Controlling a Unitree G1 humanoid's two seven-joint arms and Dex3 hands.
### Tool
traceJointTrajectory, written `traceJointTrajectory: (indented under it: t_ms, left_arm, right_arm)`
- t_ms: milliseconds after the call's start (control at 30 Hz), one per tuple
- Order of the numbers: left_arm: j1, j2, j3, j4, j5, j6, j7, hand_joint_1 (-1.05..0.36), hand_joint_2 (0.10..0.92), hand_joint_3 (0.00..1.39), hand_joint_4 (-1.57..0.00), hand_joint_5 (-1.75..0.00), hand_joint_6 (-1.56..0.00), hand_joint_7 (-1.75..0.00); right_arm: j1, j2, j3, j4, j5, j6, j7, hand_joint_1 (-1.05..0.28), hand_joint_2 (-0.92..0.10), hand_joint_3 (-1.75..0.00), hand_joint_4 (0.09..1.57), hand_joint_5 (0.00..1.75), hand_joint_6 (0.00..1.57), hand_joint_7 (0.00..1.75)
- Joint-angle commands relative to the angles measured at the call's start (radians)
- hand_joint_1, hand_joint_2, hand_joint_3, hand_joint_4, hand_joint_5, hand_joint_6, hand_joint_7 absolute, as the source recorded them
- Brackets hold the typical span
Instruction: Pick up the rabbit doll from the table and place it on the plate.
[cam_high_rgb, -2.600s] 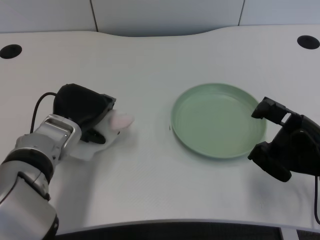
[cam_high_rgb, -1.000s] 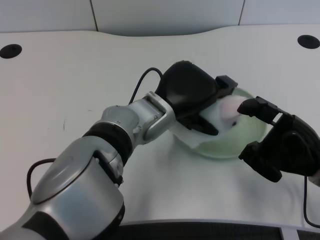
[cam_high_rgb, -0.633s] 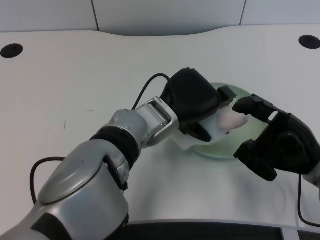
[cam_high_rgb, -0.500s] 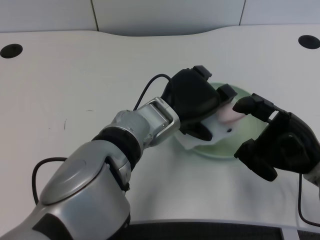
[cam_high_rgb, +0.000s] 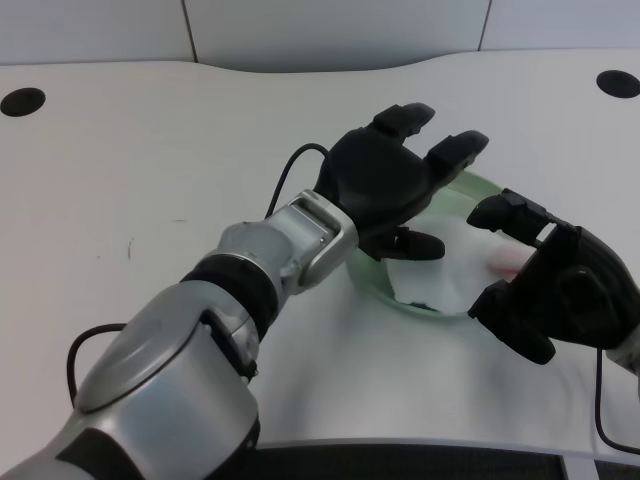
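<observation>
My left hand (cam_high_rgb: 385, 180) hovers over the left part of the green plate (cam_high_rgb: 474, 187) with its fingers spread wide and nothing in them. The white rabbit doll (cam_high_rgb: 448, 270) lies on the plate just below and right of that hand, apart from the fingers. Its pink ear (cam_high_rgb: 503, 265) shows beside my right hand, which hides the doll's right end. Much of the plate is covered by the two hands and the doll.
My right hand (cam_high_rgb: 560, 290) sits at the plate's right edge, overlapping its rim. Two black round holes (cam_high_rgb: 22, 101) (cam_high_rgb: 616, 84) mark the table's far corners. The table's front edge runs along the bottom of the picture.
My left hand has opened its fingers and let go of the rabbit doll, which now lies on the plate. Earlier the hand carried the doll from the table's left to the plate.
</observation>
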Motion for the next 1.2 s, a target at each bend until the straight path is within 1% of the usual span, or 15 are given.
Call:
traceJointTrajectory:
  t_ms: [33, 167, 233, 333, 400, 467, 533, 567, 667, 733, 767, 867, 967, 1067, 1200]
  left_arm:
    - [-0.017, 0.052, 0.041, -0.008, -0.042, -0.042, -0.036, -1.05, 0.921, 0.97, 0.00, 0.00, 0.00, 0.00]
    - [0.001, 0.119, 0.123, -0.021, -0.128, -0.147, -0.087, -1.05, 0.921, 0.92, -0.01, 0.00, 0.00, 0.00]
    - [0.022, 0.161, 0.177, -0.030, -0.186, -0.223, -0.112, -1.05, 0.921, 0.82, -0.08, -0.05, -0.06, -0.03]
    - [0.052, 0.219, 0.263, -0.042, -0.276, -0.322, -0.173, -1.05, 0.921, 0.75, -0.12, -0.09, -0.09, -0.05]
    - [0.077, 0.248, 0.340, -0.049, -0.365, -0.379, -0.255, -1.05, 0.921, 0.73, -0.14, -0.11, -0.11, -0.06]
    - [0.113, 0.274, 0.450, -0.059, -0.496, -0.443, -0.384, -1.05, 0.921, 0.72, -0.17, -0.14, -0.13, -0.07]
    - [0.158, 0.285, 0.585, -0.072, -0.668, -0.497, -0.574, -1.05, 0.921, 0.71, -0.21, -0.17, -0.17, -0.09]
    - [0.176, 0.286, 0.642, -0.079, -0.743, -0.500, -0.665, -1.05, 0.921, 0.71, -0.22, -0.18, -0.19, -0.09]
    - [0.212, 0.285, 0.782, -0.102, -0.934, -0.433, -0.934, -1.05, 0.921, 0.68, -0.25, -0.22, -0.21, -0.10]
    - [0.228, 0.287, 0.842, -0.116, -1.015, -0.379, -1.055, -1.05, 0.921, 0.67, -0.25, -0.23, -0.21, -0.09]
    - [0.237, 0.289, 0.873, -0.124, -1.057, -0.347, -1.116, -1.05, 0.921, 0.65, -0.29, -0.24, -0.23, -0.09]
    - [0.257, 0.293, 0.936, -0.146, -1.133, -0.278, -1.239, -1.05, 0.921, 0.65, -0.31, -0.26, -0.25, -0.09]
    - [0.343, 0.311, 1.066, -0.204, -1.317, -0.037, -1.450, -1.04, 0.921, 0.63, -0.36, -0.31, -0.30, -0.09]
    - [0.395, 0.317, 1.106, -0.248, -1.371, 0.072, -1.512, -1.03, 0.921, 0.63, -0.38, -0.32, -0.32, -0.09]
    - [0.462, 0.325, 1.122, -0.286, -1.384, 0.162, -1.523, -1.04, 0.921, 0.64, -0.37, -0.32, -0.34, -0.08]
  right_arm:
    - [0.008, -0.015, -0.001, -0.004, 0.012, -0.002, -0.001, -0.62, -0.87, 0.00, 1.12, 1.75, 1.07, 1.10]
    - [0.010, -0.017, -0.004, -0.006, 0.015, 0.002, -0.002, -0.62, -0.86, 0.00, 1.13, 1.75, 1.09, 1.10]
    - [0.011, -0.019, -0.006, -0.006, 0.016, 0.006, -0.005, -0.61, -0.87, 0.00, 1.14, 1.75, 1.09, 1.15]
    - [0.006, -0.025, -0.003, 0.001, 0.015, 0.029, -0.001, -0.60, -0.86, 0.00, 1.14, 1.75, 1.07, 1.18]
    - [0.005, -0.028, -0.002, 0.001, 0.013, 0.043, -0.002, -0.60, -0.86, 0.00, 1.14, 1.75, 1.06, 1.19]
    - [0.004, -0.031, 0.001, 0.002, 0.010, 0.049, -0.002, -0.60, -0.85, 0.00, 1.14, 1.75, 1.05, 1.22]
    - [0.001, -0.034, 0.001, 0.004, 0.006, 0.046, -0.013, -0.61, -0.85, 0.00, 1.15, 1.75, 1.05, 1.24]
    - [0.000, -0.036, 0.001, 0.007, 0.006, 0.050, -0.018, -0.61, -0.86, 0.00, 1.15, 1.75, 1.05, 1.19]
    - [-0.005, -0.041, 0.002, 0.014, 0.003, 0.059, -0.018, -0.61, -0.86, 0.00, 1.14, 1.75, 1.06, 1.09]
    - [-0.006, -0.041, 0.002, 0.016, 0.002, 0.054, -0.018, -0.61, -0.86, 0.00, 1.14, 1.75, 1.07, 1.08]
    - [-0.006, -0.041, 0.001, 0.017, 0.002, 0.051, -0.019, -0.59, -0.86, -0.01, 1.15, 1.75, 1.06, 1.17]
    - [-0.006, -0.041, 0.000, 0.018, 0.002, 0.042, -0.022, -0.58, -0.87, -0.01, 1.15, 1.75, 1.05, 1.25]
    - [-0.006, -0.047, -0.004, 0.025, 0.003, 0.029, -0.026, -0.58, -0.87, -0.01, 1.15, 1.75, 1.05, 1.26]
    - [-0.008, -0.051, -0.002, 0.030, 0.002, 0.030, -0.030, -0.57, -0.87, -0.01, 1.15, 1.75, 1.04, 1.31]
    - [-0.009, -0.054, -0.001, 0.034, 0.002, 0.030, -0.025, -0.57, -0.87, -0.01, 1.16, 1.75, 1.01, 1.42]
